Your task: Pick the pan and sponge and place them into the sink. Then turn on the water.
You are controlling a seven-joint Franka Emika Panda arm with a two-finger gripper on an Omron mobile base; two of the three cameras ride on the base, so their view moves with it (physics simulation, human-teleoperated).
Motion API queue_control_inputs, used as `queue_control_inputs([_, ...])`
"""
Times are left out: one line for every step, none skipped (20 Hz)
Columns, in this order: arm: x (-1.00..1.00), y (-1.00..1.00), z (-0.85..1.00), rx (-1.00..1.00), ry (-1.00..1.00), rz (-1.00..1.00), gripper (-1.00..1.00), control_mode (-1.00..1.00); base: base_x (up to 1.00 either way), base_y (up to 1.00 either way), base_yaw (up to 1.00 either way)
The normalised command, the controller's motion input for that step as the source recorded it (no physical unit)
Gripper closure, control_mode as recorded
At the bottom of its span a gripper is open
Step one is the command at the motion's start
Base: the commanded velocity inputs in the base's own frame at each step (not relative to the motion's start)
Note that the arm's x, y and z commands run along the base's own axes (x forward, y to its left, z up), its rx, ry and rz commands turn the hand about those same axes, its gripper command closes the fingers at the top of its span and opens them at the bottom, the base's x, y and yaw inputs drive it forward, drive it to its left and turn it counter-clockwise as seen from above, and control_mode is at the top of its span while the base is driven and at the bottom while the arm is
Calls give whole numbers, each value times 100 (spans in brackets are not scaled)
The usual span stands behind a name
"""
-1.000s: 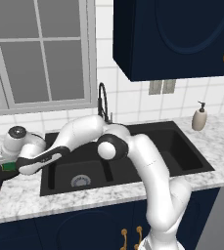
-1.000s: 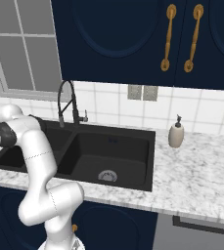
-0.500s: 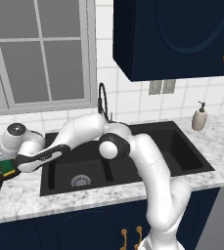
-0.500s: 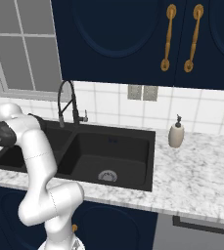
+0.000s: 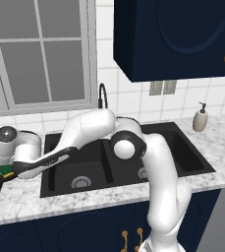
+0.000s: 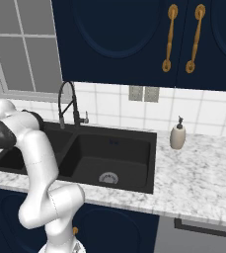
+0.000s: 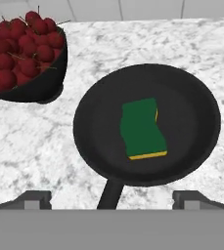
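Gripper (image 7: 111, 197), jaws spread wide and holding nothing, hovers over the marble-veined counter (image 7: 30, 141). Directly ahead of its fingertips lies the round matte-black pan (image 7: 182, 112), with the wavy-edged green-topped, yellow-bodied sponge (image 7: 142, 128) inside. A dark bowl of glossy cherries (image 7: 20, 53) sits beyond, upper left.

This is a rendered home kitchen. A black double sink (image 6: 92, 160) is set into a marbled white countertop (image 6: 198, 178), and a coiled black faucet (image 6: 65, 106) rises behind it. Behind the sink are white wall tiles (image 6: 134, 111) and a window (image 5: 40, 54); above it hang dark blue cupboards (image 6: 134, 39) with brass handles (image 6: 169, 37). A soap dispenser (image 6: 177, 136) stands right of the sink, a bowl of cherries (image 7: 23, 58) and a frying pan (image 7: 147, 124) to its left.
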Motion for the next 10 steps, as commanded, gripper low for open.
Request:
queue_control_inputs([-71, 0, 0, 0, 0, -19, -100, -100, 0, 0, 0])
queue_control_inputs([-69, -1, 0, 0, 0, -15, -100, -100, 0, 0, 0])
queue_control_inputs([-72, -2, 0, 0, 0, -14, -100, -100, 0, 0, 0])
queue_control_inputs([-70, -1, 0, 0, 0, -14, -100, -100, 0, 0, 0])
queue_control_inputs([-68, 0, 0, 0, 0, -13, -100, -100, 0, 0, 0])
queue_control_inputs([-69, 0, 0, 0, 0, -13, -100, -100, 0, 0, 0])
queue_control_inputs([-56, 0, 0, 0, 0, -13, -100, -100, 0, 0, 0])
queue_control_inputs([-47, 0, 0, 0, 0, -13, -100, -100, 0, 0, 0])
queue_control_inputs([-38, 0, 0, 0, 1, -13, -100, -100, 0, 0, 0])
queue_control_inputs([-24, 0, 0, 0, 7, -11, -100, -100, 0, 0, 0])
